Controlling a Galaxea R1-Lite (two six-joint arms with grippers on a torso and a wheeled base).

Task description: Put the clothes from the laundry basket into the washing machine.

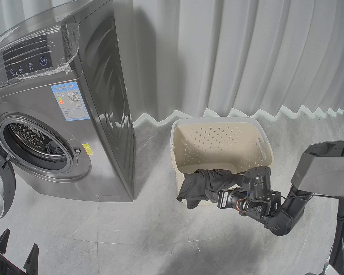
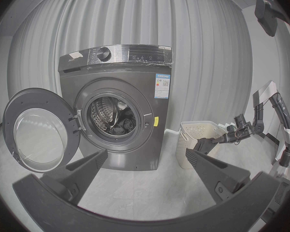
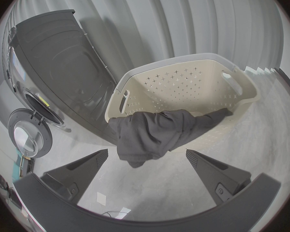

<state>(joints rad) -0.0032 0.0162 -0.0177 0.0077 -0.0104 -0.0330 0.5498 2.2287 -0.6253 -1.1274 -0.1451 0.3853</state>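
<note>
**Desk:** What sits nearest?

**Photographer:** The left gripper (image 1: 20,241), its black fingers spread and empty, high over the pale grey stone-look floor (image 1: 141,230). It faces the machine and looks parked clear of the work.

**Desk:** And the working arm?

**Photographer:** The right gripper (image 3: 146,152) has its jaws wide apart, clamped on nothing and levelled at the dark grey cloth garment (image 1: 202,186). I read that as a grasp being lined up, not yet made.

**Desk:** Where does the garment lie?

**Photographer:** Over the near rim of the cream perforated plastic laundry basket (image 1: 218,142). The bulk hangs outside and one sleeve trails back inside. Hung like that, it offers a loose fold to pinch.

**Desk:** And beyond?

**Photographer:** The grey front-loading washing machine (image 1: 84,96) stands to the basket's left. Its round glass-windowed door (image 2: 38,129) is swung wide, leaving the steel drum (image 2: 106,107) open for loading. Some dark clothes (image 2: 124,126) already lie at the bottom of it. A white pleated curtain (image 1: 237,39) closes the background.
</note>
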